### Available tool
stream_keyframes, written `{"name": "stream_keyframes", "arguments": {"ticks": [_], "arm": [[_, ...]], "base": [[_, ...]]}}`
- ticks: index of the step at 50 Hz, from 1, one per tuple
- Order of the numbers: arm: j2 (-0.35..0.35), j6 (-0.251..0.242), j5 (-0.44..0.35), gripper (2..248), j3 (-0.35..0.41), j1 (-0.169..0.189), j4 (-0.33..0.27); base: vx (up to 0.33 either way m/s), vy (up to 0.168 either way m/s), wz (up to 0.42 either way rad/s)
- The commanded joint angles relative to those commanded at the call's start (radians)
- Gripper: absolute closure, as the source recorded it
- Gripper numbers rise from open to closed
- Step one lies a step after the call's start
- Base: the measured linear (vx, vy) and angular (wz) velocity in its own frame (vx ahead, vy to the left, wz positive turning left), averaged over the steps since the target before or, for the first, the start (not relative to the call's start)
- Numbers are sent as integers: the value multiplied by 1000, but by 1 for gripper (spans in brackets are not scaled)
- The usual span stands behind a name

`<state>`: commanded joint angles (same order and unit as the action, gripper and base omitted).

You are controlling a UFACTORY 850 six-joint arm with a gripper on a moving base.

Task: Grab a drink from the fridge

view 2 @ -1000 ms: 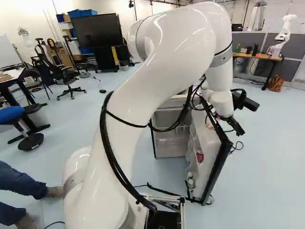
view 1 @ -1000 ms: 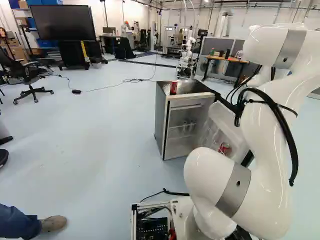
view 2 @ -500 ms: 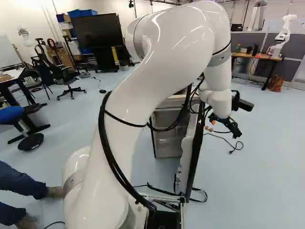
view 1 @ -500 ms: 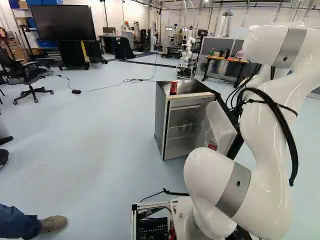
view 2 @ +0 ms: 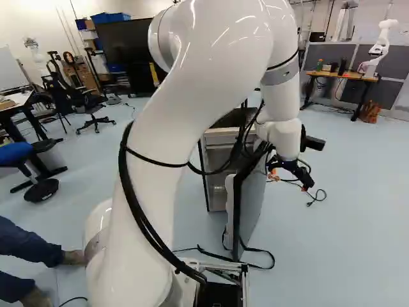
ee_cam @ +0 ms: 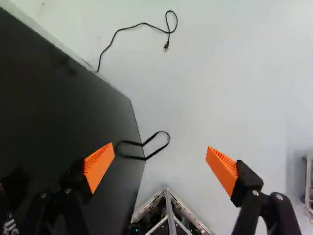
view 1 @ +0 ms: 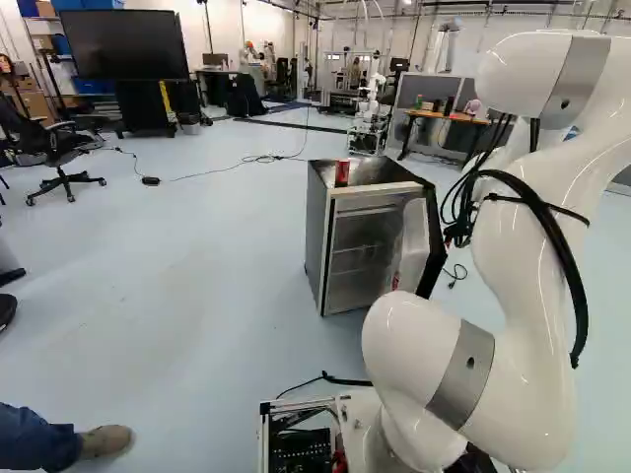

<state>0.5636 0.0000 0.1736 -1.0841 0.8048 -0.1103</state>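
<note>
A red can (view 1: 342, 173) stands upright on top of the fridge (view 1: 318, 232), near the front edge, well apart from the hand (view 2: 289, 181). The fridge door (view 2: 251, 198) is partly open. A second red item (view 1: 395, 281), too small to identify with certainty, shows at the inner side of the door in the left base view. The hand is outside the door, near its dark outer face, so that the door lies between the hand and this second item. Neither drink appears between the fingers, which stand wide apart. In the wrist view, the dark door panel extends under and beside one finger, while pale floor (ee_cam: 195, 98) shows between the two orange pads (ee_cam: 223, 166). A black strap (ee_cam: 161, 131) forms a narrow loop beside the door's edge, and a thin black cord (ee_cam: 142, 24) with a plug lies on the floor farther ahead of the hand. The white arm (view 2: 192, 96) rises from the base and bends over, its wrist above the hand. In the background, a wooden-topped desk (view 1: 444, 116) carries small objects; another robot (view 2: 381, 48) stands at its far end in the right base view.
</note>
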Motion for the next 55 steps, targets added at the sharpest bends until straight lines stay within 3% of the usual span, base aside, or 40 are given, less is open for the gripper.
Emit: {"name": "stream_keyframes", "arguments": {"ticks": [22, 55], "arm": [[-65, 0, -30, 3, 96, -41, -108], [-157, 0, -163, 3, 227, -114, -193]], "base": [[0, 0, 0], [0, 0, 0]]}}
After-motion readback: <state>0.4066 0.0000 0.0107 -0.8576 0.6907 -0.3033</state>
